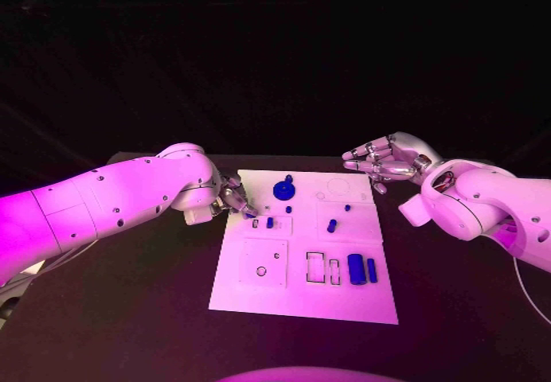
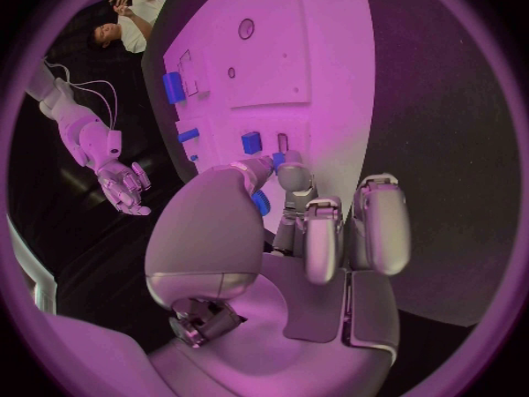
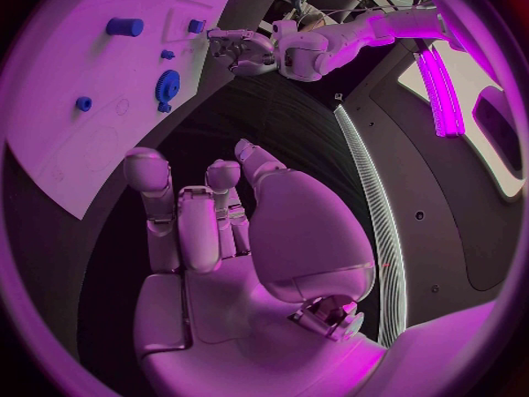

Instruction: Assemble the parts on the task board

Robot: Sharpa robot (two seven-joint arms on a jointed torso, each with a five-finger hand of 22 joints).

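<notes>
White rectangular task board (image 1: 301, 298) holds small blue plastic parts (image 1: 357, 269) on a black table (image 1: 115, 318); left hand (image 1: 233, 199) pinches one small blue piece (image 2: 260, 203), right hand (image 1: 384, 158) hovers empty, fingers apart.

We see the black table (image 1: 138, 318) spreading wide and dark around everything, and from the right wrist a pale ribbed strip (image 3: 369, 203) running along its edge.

The head view looks forward and down at a slant across the bench (image 1: 138, 318) and takes in the whole task board (image 1: 304, 298). Each wrist view sits close behind its own hand, the left hand (image 2: 298, 238) and the right hand (image 3: 220, 229), facing along the fingers. All three views share the board.
</notes>
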